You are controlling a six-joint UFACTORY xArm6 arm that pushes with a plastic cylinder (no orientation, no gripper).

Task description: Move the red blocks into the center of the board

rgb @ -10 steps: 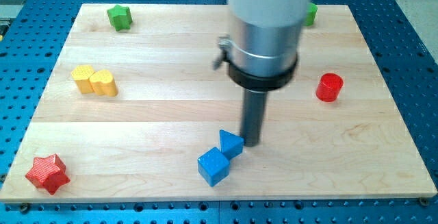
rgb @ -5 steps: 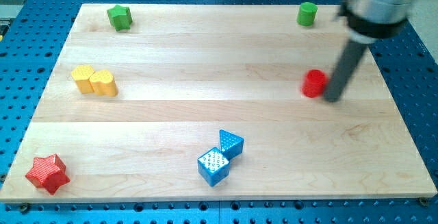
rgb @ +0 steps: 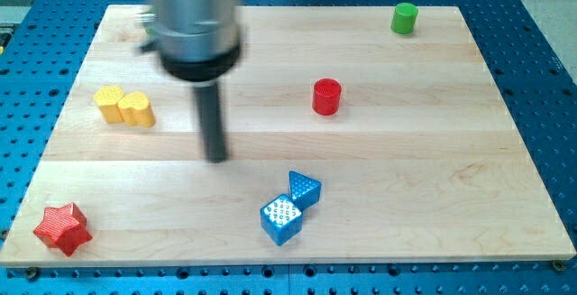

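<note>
A red cylinder [rgb: 326,96] stands near the middle of the board, a little right of centre. A red star [rgb: 62,228] lies in the board's bottom left corner. My tip [rgb: 216,158] is moving low over the board left of centre, well left of the red cylinder and up and right of the red star, touching neither. The arm's grey body hides the board's top left part.
Two yellow blocks [rgb: 124,106] sit together at the left. A blue cube [rgb: 281,219] and a blue triangle [rgb: 304,188] touch near the bottom centre. A green cylinder [rgb: 405,17] stands at the top right. The wooden board [rgb: 451,196] lies on a blue perforated table.
The red cylinder has slid left from the right side to near the centre. My tip has swept left past it to left of centre. The green star is now hidden behind the arm.
</note>
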